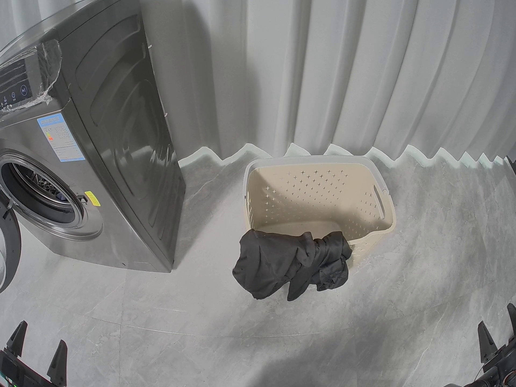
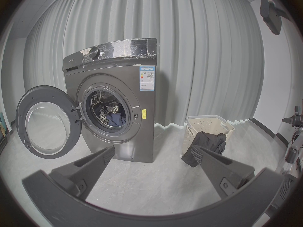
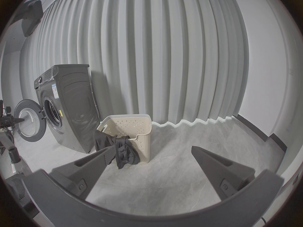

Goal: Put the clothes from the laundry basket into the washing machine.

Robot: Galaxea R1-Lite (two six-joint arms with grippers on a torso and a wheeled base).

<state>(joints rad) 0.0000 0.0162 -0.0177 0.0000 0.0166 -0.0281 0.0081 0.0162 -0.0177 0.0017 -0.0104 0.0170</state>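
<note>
1. My left gripper (image 2: 152, 152) is released: its two fingers (image 2: 94, 161) stand wide apart with nothing between them, high above the floor (image 1: 215, 307).
2. My right gripper (image 3: 152, 152) is spread just as wide and holds nothing. It sits high above the floor, on the far side from my left one.
3. Ahead of both grippers, between them and a little nearer my right one, stands the cream laundry basket (image 1: 376, 167). It is upright on the floor and well apart from either gripper.
4. A dark garment (image 1: 290, 262) is draped over the basket rim nearest my grippers. Most of it hangs bunched down the outside of that wall.
5. Ahead of my left gripper and beside the basket, apart from it, stands the grey washing machine (image 1: 123, 135).
6. Its round door (image 2: 47, 120) is swung fully open, away from the basket side.
7. Inside the drum, dark clothes (image 2: 115, 119) lie in a heap.
8. Beyond the machine and the basket, a pale pleated curtain (image 1: 322, 55) hangs down to the floor.
</note>
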